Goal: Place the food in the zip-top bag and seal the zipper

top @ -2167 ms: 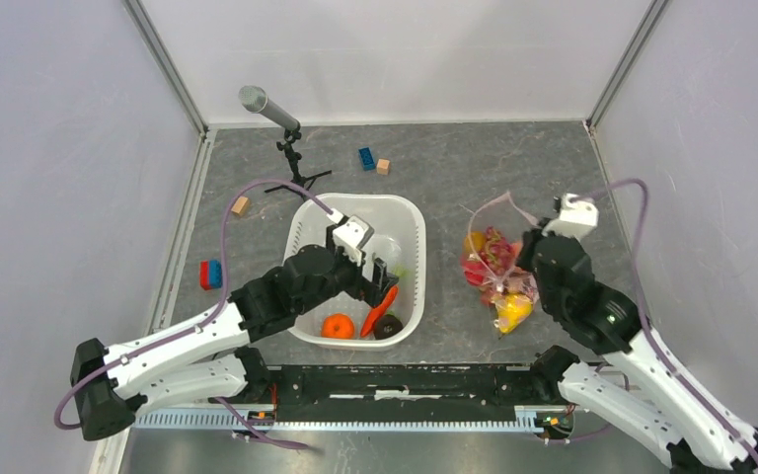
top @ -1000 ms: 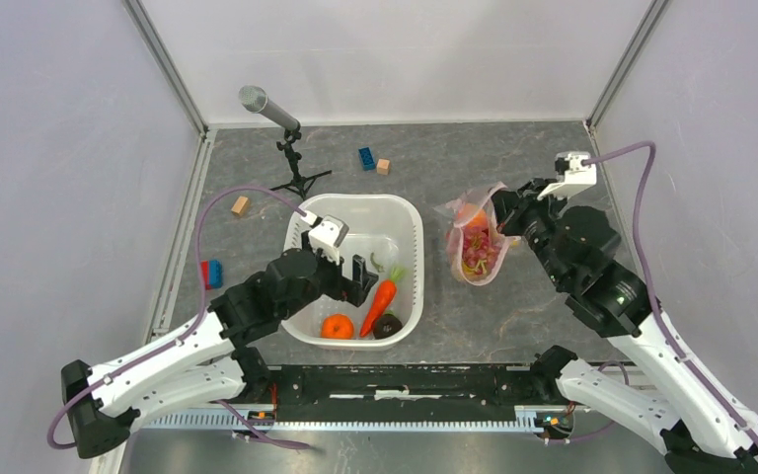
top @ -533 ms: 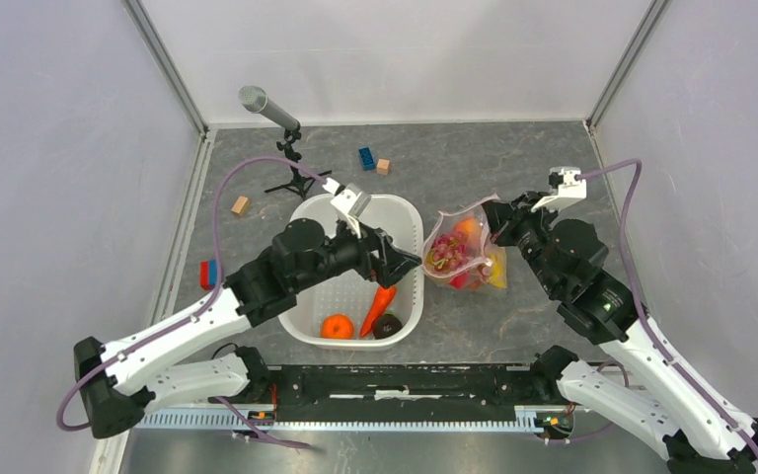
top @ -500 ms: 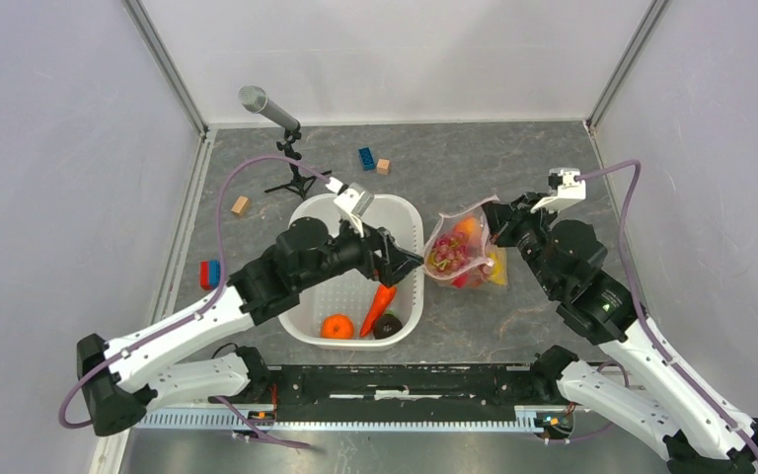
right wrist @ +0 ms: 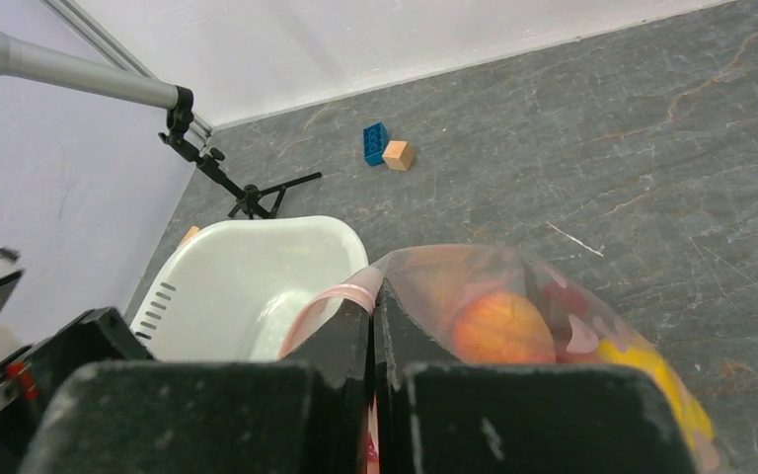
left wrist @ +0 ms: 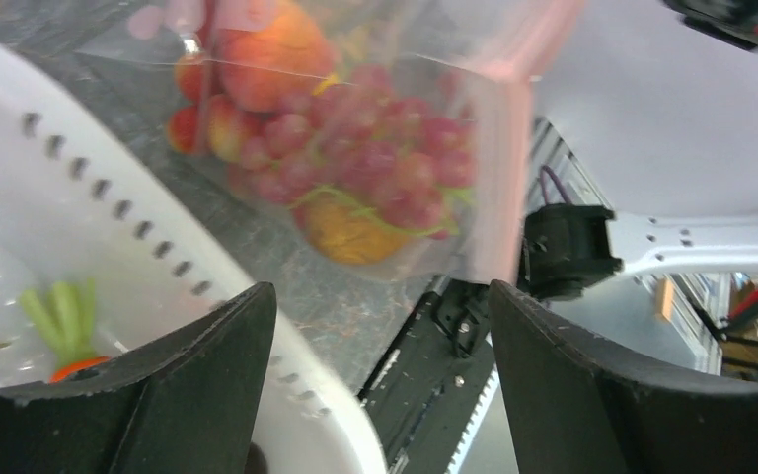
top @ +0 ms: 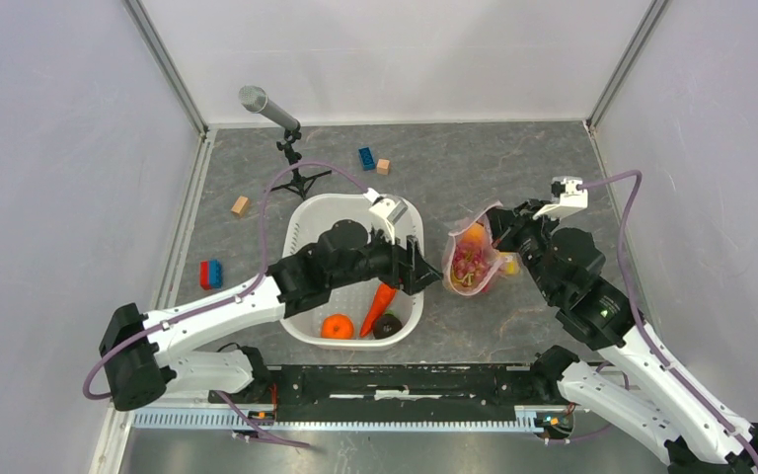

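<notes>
Zip-top bag (top: 472,262) clear, full of grapes (left wrist: 375,168), orange (left wrist: 266,49) — right claw (right wrist: 375,296) pinches zipper (right wrist: 341,294); left claw (left wrist: 380,296) spread, empty.

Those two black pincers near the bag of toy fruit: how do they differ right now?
The left pincer has its jaws wide apart, holding nothing; the right pincer is shut on the pale pink strip of the clear plastic bag. The left pincer hovers by the rim of the white plastic basin, beside the bag; the right pincer grips the bag's top edge. Both are black and two-fingered.
</notes>
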Robot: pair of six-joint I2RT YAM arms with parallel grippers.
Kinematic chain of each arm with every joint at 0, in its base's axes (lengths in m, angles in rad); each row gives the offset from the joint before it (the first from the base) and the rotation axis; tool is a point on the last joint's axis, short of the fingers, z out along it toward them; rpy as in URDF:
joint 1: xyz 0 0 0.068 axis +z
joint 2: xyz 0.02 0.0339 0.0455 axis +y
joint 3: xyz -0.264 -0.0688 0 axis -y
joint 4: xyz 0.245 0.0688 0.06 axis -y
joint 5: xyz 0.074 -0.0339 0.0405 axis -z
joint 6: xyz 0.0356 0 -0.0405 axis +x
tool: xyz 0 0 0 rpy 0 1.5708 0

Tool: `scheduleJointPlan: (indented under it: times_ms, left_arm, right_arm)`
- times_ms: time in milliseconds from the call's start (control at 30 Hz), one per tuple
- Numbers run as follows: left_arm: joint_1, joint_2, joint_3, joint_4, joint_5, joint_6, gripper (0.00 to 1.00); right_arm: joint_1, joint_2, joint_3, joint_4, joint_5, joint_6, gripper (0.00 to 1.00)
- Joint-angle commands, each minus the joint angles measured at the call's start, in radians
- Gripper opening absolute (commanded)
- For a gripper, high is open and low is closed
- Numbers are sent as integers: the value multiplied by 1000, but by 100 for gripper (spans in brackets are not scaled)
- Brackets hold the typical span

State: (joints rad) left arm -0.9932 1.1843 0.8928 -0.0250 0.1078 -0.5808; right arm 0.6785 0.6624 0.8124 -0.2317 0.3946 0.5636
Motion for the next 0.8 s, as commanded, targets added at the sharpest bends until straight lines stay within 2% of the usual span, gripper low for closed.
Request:
scheduleJointPlan:
  times_ms: [0, 200, 300, 533, 767]
  left_arm:
    - [-81, -51, 28, 94, -38, -29, 85]
    - [-122, -63, 12, 39, -166, -39, 85]
    - [-126, -8, 46, -5, -177, -36, 85]
    - [-140, 111, 92, -31, -311, -2, 80]
    - [-139, 108, 85, -5, -288, 4, 46]
  right_arm:
    - [-2, 0, 5, 105, 36, -1, 0]
    - [-1, 4, -2, 123, 20, -1, 0]
    - [-2, 0, -16, 141, -7, 8, 0]
    - [-2, -13, -21, 142, -34, 15, 0]
    - [-2, -25, -39, 140, -35, 14, 1]
